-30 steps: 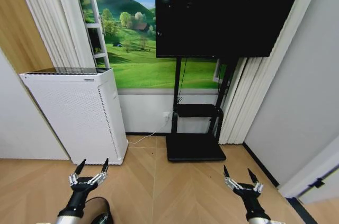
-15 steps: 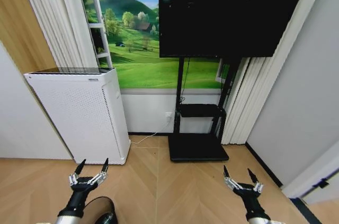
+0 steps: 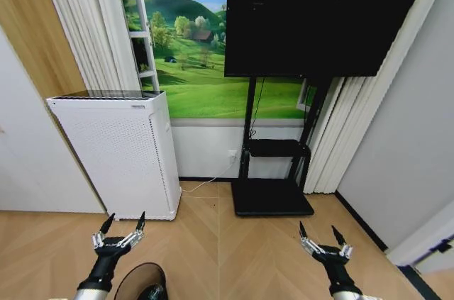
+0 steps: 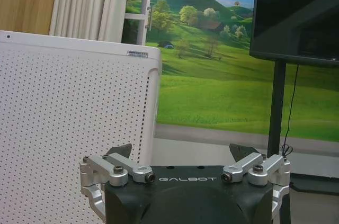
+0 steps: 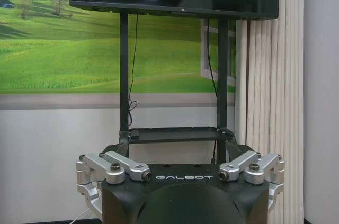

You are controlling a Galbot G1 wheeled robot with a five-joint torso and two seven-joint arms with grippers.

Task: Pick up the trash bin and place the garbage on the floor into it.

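You have one trash bin (image 3: 140, 282), standing on the floor (image 3: 234, 250) at the near edge of the head view, just beside the left end effector (image 3: 119, 235) and below it, on its inner side. The right end effector (image 3: 323, 242) is well apart from the bin, so the left arm is nearer. Both end effectors hang spread wide and empty. Count: one white perforated appliance (image 3: 124, 154), one television stand (image 3: 273, 197); no garbage visible.

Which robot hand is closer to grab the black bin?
The left one, probably. In the head view the trash bin sits low on the floor right beside the left gripper, which is open. The right gripper, also open, hangs far across on the other side.
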